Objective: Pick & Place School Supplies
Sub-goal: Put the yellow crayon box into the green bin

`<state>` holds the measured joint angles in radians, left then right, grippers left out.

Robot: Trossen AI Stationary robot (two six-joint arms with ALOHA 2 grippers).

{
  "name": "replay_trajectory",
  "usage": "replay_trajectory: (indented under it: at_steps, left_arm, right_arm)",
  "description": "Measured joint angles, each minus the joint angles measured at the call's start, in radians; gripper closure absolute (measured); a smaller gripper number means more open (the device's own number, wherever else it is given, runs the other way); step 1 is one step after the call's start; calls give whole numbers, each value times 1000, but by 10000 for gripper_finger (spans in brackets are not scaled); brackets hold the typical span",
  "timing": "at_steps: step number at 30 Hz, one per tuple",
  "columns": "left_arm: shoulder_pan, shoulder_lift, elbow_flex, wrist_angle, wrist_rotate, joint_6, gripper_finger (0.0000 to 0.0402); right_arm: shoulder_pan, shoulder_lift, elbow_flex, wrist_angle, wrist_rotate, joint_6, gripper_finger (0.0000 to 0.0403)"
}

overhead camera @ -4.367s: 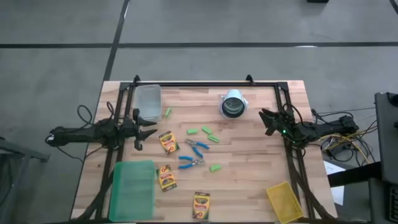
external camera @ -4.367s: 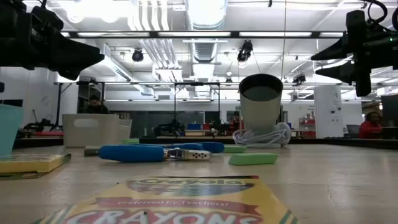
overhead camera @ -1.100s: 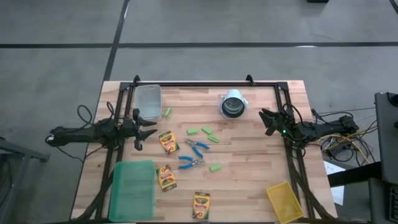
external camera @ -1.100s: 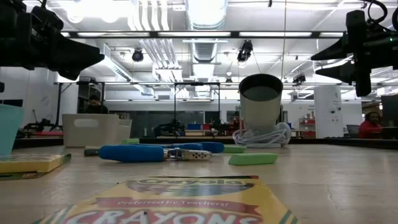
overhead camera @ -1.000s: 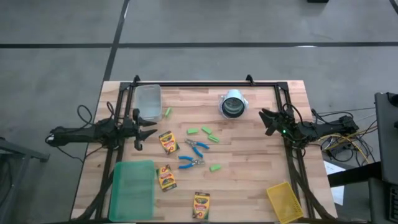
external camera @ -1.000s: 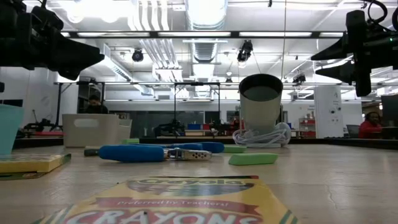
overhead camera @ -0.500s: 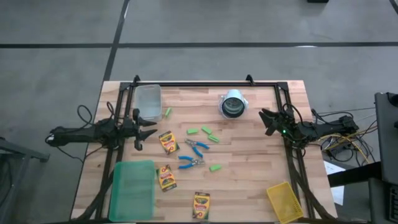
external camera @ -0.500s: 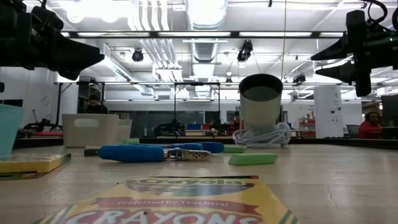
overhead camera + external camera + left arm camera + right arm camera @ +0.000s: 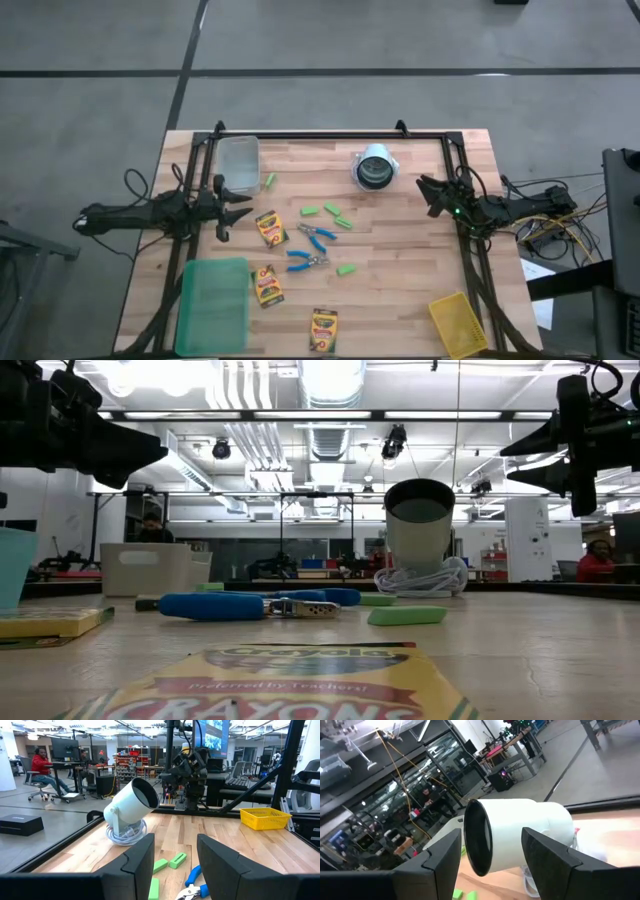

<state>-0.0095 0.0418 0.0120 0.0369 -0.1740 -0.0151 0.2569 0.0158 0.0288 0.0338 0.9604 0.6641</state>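
Mid-table, scattered crayon boxes (image 9: pixel 270 228), pliers (image 9: pixel 308 260).

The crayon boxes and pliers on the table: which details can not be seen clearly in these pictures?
- crayon boxes: high view, print too small to read.
- Nearest crayon box: low view, cut off by the bottom edge.
- pliers: high view, jaws too small to tell open or closed.
- Pliers in the left wrist view: partly hidden behind the left gripper fingers, cut by the bottom edge.
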Motion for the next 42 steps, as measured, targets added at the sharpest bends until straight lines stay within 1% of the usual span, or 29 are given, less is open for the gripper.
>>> replay_trajectory:
  at_steps: [2, 6, 8, 12, 14, 17, 20, 23, 25, 27, 32, 34, 36, 39, 42]
  left_arm:
    - [0, 0, 0, 0, 0, 0, 248]
    - [0, 0, 0, 0, 0, 0, 248]
    - [0, 0, 0, 0, 0, 0, 248]
    - [0, 0, 0, 0, 0, 0, 248]
    - [0, 0, 0, 0, 0, 0, 248]
    - [0, 0, 0, 0, 0, 0, 248]
    - [0, 0, 0, 0, 0, 0, 248]
    - [0, 0, 0, 0, 0, 0, 248]
    - [0, 0, 0, 0, 0, 0, 248]
    - [0, 0, 0, 0, 0, 0, 248]
    - [0, 0, 0, 0, 0, 0, 248]
    - [0, 0, 0, 0, 0, 0, 248]
    - [0, 0, 0, 0, 0, 0, 248]
    - [0, 0, 0, 0, 0, 0, 248]
    - [0, 0, 0, 0, 0, 0, 248]
  right_arm:
    - [0, 0, 0, 0, -2, 114, 199]
    - [0, 0, 0, 0, -3, 421, 199]
    - [0, 0, 0, -5, -2, 458, 199]
    - [0, 0, 0, -2, -1, 327, 199]
    - [0, 0, 0, 8, -3, 289, 199]
    - [0, 0, 0, 34, -44, 226, 199]
    - [0, 0, 0, 135, -139, 82, 199]
    - [0, 0, 0, 282, -285, -116, 199]
    - [0, 0, 1, 336, -368, -190, 199]
    - [0, 0, 1, 352, -429, -190, 199]
    - [0, 17, 1, 357, -569, -58, 199]
    - [0, 32, 1, 368, -597, 6, 199]
    - [0, 53, 1, 376, -605, 37, 199]
    - [0, 104, 1, 388, -634, 13, 199]
    - [0, 173, 1, 477, -707, -83, 199]
